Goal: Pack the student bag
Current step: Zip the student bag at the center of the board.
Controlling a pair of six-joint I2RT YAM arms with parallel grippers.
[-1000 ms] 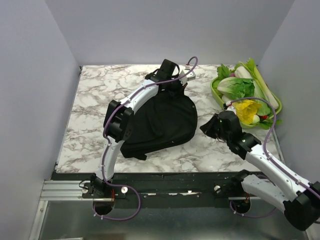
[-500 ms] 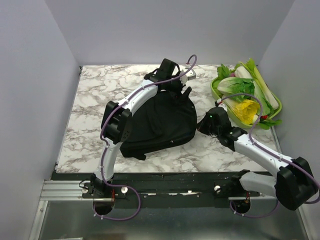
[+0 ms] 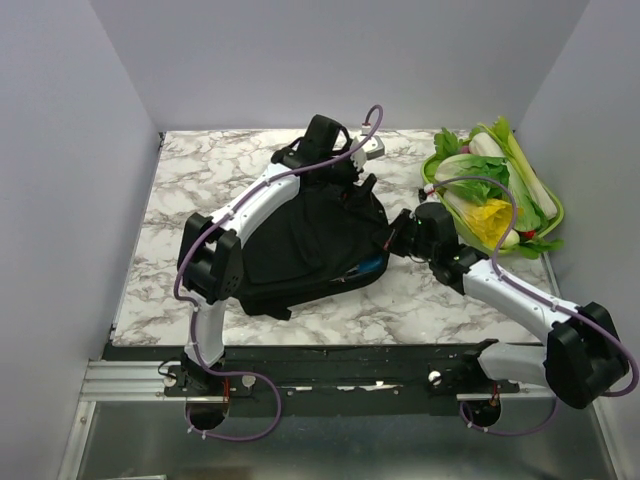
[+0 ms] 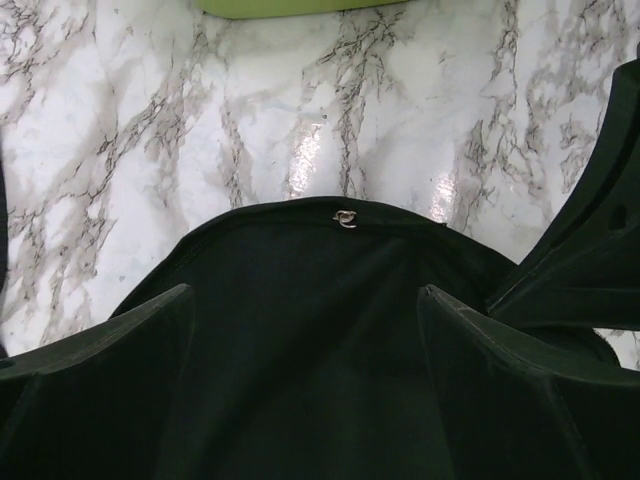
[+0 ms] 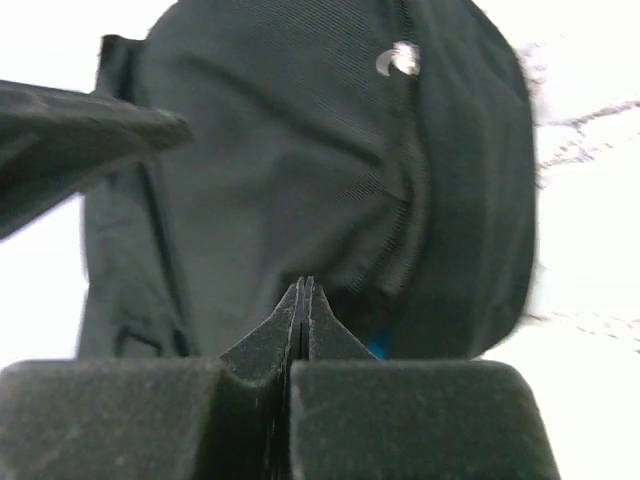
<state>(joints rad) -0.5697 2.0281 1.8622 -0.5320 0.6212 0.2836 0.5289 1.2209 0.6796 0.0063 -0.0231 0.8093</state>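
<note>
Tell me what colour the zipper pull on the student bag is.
Silver metal zipper pull on the black student bag; it shows best in the left wrist view.

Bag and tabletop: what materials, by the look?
The student bag looks like matte black woven fabric, likely nylon: weave and slumped folds show. Its zipper pull looks metal, shiny. The table is glossy, marble-patterned; glare spots fit laminate or polished stone.

A green tray (image 3: 556, 212) of leafy vegetables (image 3: 472, 173) sits at the marble table's (image 3: 180, 195) far right.
</note>
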